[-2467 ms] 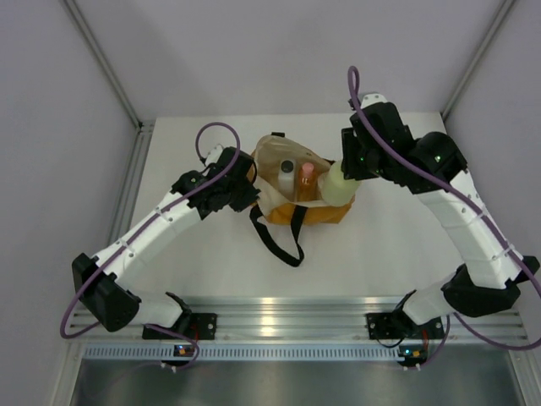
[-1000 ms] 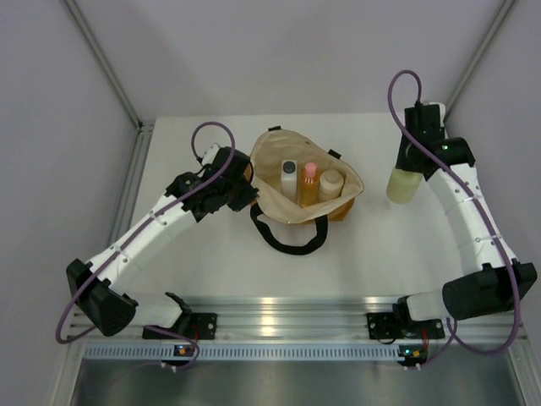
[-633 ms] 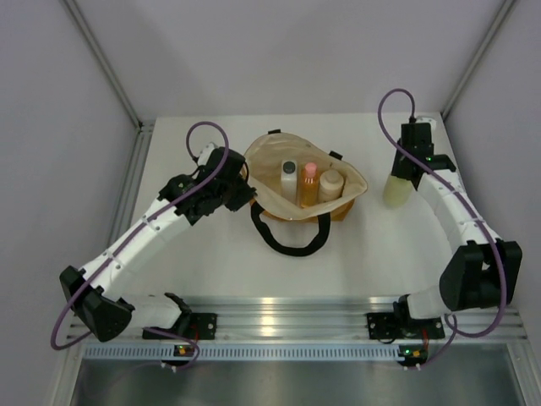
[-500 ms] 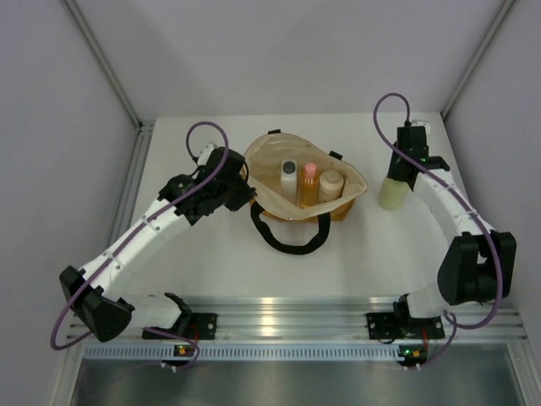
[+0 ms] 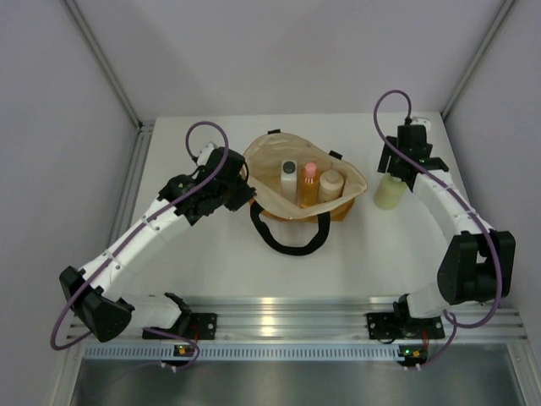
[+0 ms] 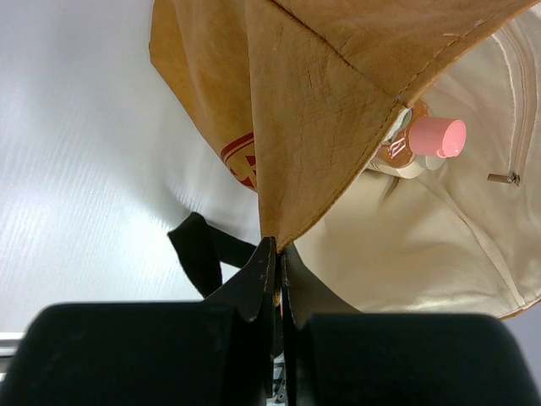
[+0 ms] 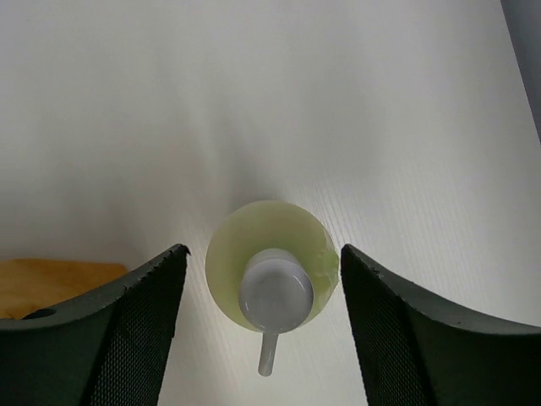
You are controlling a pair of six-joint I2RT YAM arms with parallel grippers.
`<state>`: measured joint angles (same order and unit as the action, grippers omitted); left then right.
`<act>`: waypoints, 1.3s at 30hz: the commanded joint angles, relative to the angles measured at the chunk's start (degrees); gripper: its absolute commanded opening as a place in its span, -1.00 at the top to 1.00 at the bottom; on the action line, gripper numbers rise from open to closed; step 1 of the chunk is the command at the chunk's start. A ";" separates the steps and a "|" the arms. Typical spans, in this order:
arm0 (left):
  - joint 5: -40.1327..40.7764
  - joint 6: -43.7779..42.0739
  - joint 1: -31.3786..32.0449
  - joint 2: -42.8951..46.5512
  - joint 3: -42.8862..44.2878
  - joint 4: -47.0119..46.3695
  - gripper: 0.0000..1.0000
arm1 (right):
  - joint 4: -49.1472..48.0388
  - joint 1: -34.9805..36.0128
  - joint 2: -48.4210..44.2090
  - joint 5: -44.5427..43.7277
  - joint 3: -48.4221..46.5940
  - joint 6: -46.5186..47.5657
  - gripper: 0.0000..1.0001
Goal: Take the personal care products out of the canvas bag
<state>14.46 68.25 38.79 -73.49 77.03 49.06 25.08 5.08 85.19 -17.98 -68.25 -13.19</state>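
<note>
The tan canvas bag (image 5: pixel 348 196) stands open mid-table, its mustard outside (image 6: pixel 313 101) showing in the left wrist view. Inside stand a white bottle with a dark cap (image 5: pixel 289 179), a slim orange bottle (image 5: pixel 308 186) with a pink cap (image 6: pixel 437 137), and a cream jar (image 5: pixel 330 184). My left gripper (image 5: pixel 247 193) (image 6: pixel 275 251) is shut on the bag's left rim. The pale yellow-green bottle (image 5: pixel 389 194) (image 7: pixel 272 275) stands upright on the table right of the bag. My right gripper (image 5: pixel 402 172) (image 7: pixel 262 255) is open around it, a gap on each side.
The bag's black loop handle (image 5: pixel 292 240) (image 6: pixel 199 254) lies on the table in front of it. A corner of the bag (image 7: pixel 51 283) shows left of the right fingers. Walls close in on the table's left, back and right edges.
My right gripper carried the yellow-green bottle from the bag to the right, lowered it to the table and opened off it. The left gripper stays shut on the rim.
</note>
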 commanded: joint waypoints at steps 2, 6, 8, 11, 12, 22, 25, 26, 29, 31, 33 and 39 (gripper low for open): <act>0.66 -0.66 -0.03 1.51 0.13 -1.33 1.00 | -3.64 -0.86 -3.97 -0.74 -1.09 0.18 -0.48; 0.31 -0.75 -0.03 0.99 0.48 -1.33 1.00 | 1.45 -0.43 -7.39 2.24 -7.40 -0.69 -0.46; 0.05 -0.57 -0.03 0.81 0.57 -1.33 1.00 | 3.39 1.67 -8.72 5.47 -10.14 -1.22 -0.40; 0.13 -0.40 -0.03 0.81 0.49 -1.33 1.00 | 7.52 7.80 -11.26 9.70 -16.55 -1.05 -0.34; 0.13 -0.31 -0.03 0.81 0.48 -1.33 1.00 | 7.79 10.01 -11.88 9.63 -17.18 -0.79 -0.33; -0.66 0.57 -0.03 0.81 -0.04 -1.25 1.00 | 9.28 35.24 -11.45 1.02 -23.16 -4.30 -0.11; -1.10 1.10 -0.03 0.90 -0.13 -1.42 1.00 | 9.37 40.61 -8.56 -1.09 -24.12 -6.14 -0.08; -1.27 1.45 -0.03 0.98 -0.13 -1.33 1.00 | 9.46 42.80 -6.63 -1.79 -24.47 -6.58 -0.08; -1.54 2.32 -0.03 1.07 -0.57 -1.33 1.00 | 11.38 45.79 -2.07 -6.00 -26.40 -9.65 -0.04; -2.15 2.76 -0.03 0.90 -0.74 -1.33 1.00 | 12.53 46.59 0.93 -8.72 -27.90 -12.99 -0.04; -2.50 2.94 -0.03 0.90 -0.75 -1.42 1.00 | 12.54 47.12 2.43 -10.40 -28.52 -15.01 -0.04; -2.77 3.21 -0.03 0.81 -0.04 -1.33 1.00 | 15.17 47.56 11.48 -14.79 -33.62 -14.67 -0.04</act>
<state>12.88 70.48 38.74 -73.52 76.49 49.06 38.04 51.64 94.70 -27.55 -98.00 -26.26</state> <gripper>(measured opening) 0.025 0.521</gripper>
